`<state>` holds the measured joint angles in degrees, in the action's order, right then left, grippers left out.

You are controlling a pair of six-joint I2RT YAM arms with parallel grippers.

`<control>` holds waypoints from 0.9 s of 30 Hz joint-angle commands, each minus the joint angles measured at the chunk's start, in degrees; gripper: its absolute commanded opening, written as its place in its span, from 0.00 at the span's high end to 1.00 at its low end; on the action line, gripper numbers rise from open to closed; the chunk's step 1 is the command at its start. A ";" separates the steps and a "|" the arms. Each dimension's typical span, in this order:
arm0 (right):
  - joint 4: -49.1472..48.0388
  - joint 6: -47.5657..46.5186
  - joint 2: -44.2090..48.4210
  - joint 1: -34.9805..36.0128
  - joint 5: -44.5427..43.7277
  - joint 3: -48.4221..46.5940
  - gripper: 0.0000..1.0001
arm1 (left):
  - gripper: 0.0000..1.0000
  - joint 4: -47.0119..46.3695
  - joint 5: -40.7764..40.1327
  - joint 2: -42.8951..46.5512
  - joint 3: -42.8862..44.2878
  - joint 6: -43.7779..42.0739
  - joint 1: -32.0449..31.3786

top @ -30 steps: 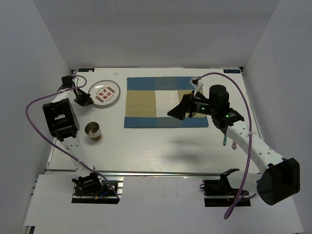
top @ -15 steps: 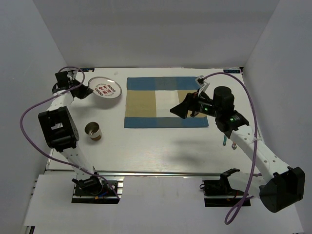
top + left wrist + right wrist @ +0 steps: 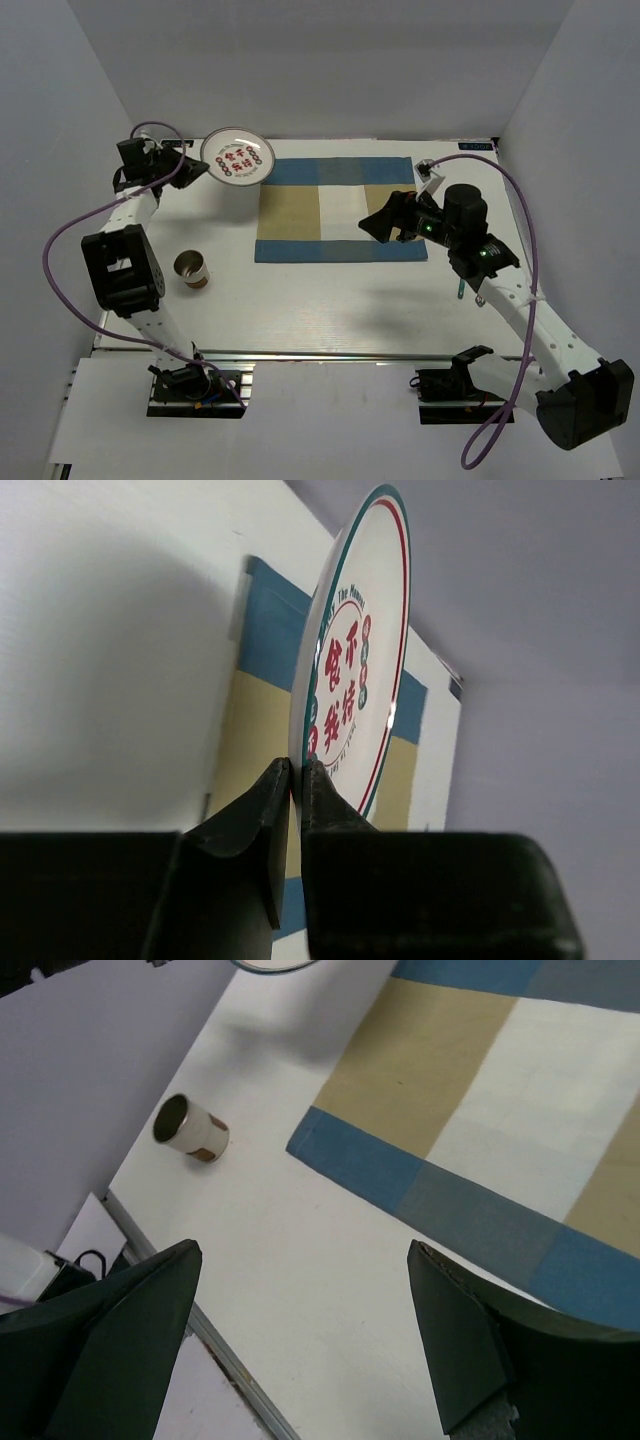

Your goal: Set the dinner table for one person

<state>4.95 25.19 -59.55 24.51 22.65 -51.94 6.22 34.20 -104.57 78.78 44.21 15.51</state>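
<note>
My left gripper (image 3: 203,166) is shut on the rim of a white plate (image 3: 238,158) with red characters and a green-red border, held up above the dinner table (image 3: 320,300) at the far left; in the left wrist view the plate (image 3: 355,660) stands tilted on edge between my fingers. A blue-and-tan checked placemat (image 3: 336,209) lies at the table's back middle. My right gripper (image 3: 378,229) is open and empty, hovering over the placemat's right part. A paper cup (image 3: 191,268) stands upright at the left, also in the right wrist view (image 3: 190,1128).
A thin utensil (image 3: 461,288) lies on the table under the right arm, partly hidden. A metal rail (image 3: 320,352) runs along the near edge. Grey walls enclose the left, back and right sides.
My left gripper closed on the plate's rim and lifted it off the table, up and to the right. My right gripper drew back a little to the right over the placemat.
</note>
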 commanded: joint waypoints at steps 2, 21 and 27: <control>5.41 2.84 1.28 -1.13 -10.24 -2.01 0.11 | 1.00 -8.24 8.52 1.39 1.37 3.07 -6.27; 12.63 3.02 9.09 -5.18 -11.67 -2.20 0.11 | 1.00 -9.91 2.54 -19.00 13.50 5.72 -29.22; 12.63 2.50 10.15 -5.88 -10.18 -1.58 0.11 | 1.00 -9.91 2.81 -22.69 13.07 5.36 -29.75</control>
<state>17.82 28.93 -50.33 19.09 11.75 -52.07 -1.52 36.21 -127.39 90.70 49.56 -14.04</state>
